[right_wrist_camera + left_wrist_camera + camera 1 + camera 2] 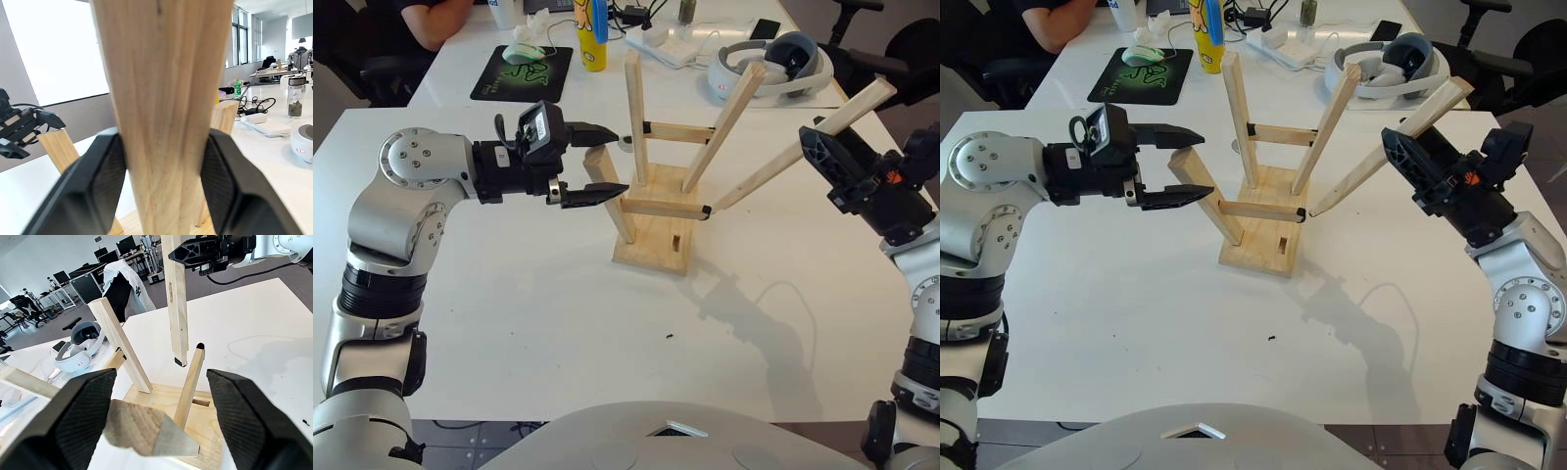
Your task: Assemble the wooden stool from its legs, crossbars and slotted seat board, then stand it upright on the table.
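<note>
Tabletop point(509, 343), white (cluttered desk point(450, 69) behind)

Silver arms point(411, 191) bear a black left pincer point(625, 160) and right pincer point(1396, 145).

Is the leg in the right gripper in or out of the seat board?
Out: the leg ends above the seat board, whose slot is empty.

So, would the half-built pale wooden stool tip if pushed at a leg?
Likely it slides, not tips: the flat seat board lies broad on the white table. The square legs look stiff, though slotted joints may loosen.
</note>
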Motion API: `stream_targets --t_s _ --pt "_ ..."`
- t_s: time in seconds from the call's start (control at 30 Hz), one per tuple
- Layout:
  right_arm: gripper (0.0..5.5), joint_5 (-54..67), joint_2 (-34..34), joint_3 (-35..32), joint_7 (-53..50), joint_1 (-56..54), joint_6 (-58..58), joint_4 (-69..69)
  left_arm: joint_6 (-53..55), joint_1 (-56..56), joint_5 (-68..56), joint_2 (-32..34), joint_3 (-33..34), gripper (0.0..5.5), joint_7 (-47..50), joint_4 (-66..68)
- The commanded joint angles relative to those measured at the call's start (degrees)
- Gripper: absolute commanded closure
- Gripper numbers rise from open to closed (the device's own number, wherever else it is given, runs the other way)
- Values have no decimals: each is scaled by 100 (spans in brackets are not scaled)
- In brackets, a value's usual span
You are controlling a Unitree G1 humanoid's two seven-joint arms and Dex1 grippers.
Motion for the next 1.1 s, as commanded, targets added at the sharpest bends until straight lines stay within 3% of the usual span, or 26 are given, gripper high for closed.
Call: stream_targets --t_s 0.03,0.2,0.63,1.1 --pt "342 -111 266 179 291 344 -198 -221 218 -71 -77 61 27 208 -139 251" --pt "342 -315 291 446 774 632 -298 -192 344 -303 -243 20 104 208 -244 484" --pt "342 -958 266 1051 1550 -12 -795 282 466 -687 -311 -100 104 208 -479 920" --pt "343 -2019 -527 1416 2667 617 -1696 618 434 -920 -205 -97 116 208 -710 1224"
